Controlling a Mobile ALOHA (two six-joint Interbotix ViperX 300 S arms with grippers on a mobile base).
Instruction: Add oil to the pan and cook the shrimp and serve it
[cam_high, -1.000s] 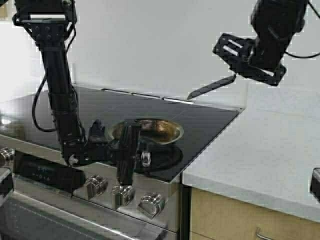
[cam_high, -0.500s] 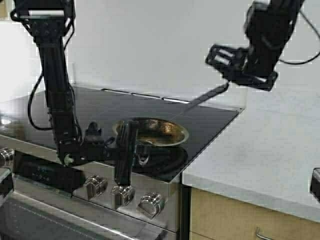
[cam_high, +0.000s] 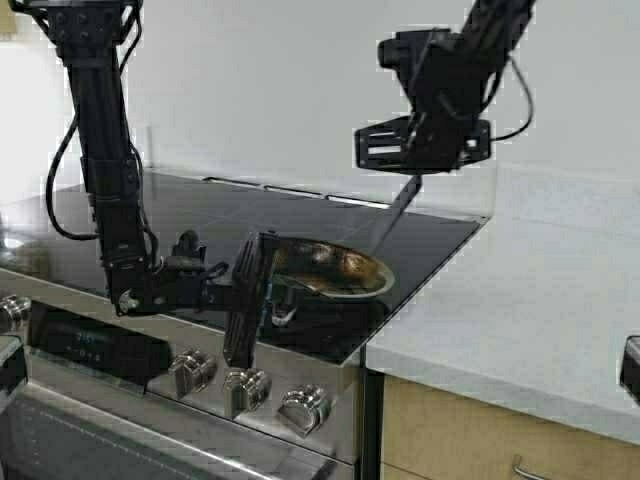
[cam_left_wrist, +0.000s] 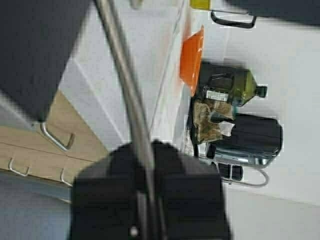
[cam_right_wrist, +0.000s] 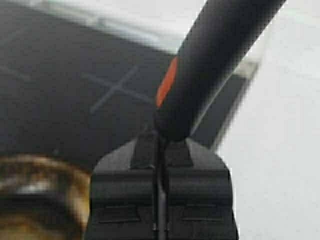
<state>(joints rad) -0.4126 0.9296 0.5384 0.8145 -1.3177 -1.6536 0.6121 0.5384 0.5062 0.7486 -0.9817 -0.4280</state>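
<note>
The pan, round steel with a browned inside, sits on the black cooktop near its front right corner. My left gripper is shut on the pan's silver handle, low over the stove's front edge. My right gripper is above the pan's far side, shut on a black spatula with an orange mark; the spatula points down to the pan's far rim. The pan's edge shows blurred in the right wrist view. The oil jug shows only in the left wrist view. The shrimp is hidden.
Stove knobs line the front panel below the pan. A white counter lies to the right over wooden cabinets. In the left wrist view an orange bowl and a black appliance stand beside the oil jug.
My right arm has swung left and turned the spatula from nearly level to pointing down at the pan. My left gripper has shifted the pan to the right.
</note>
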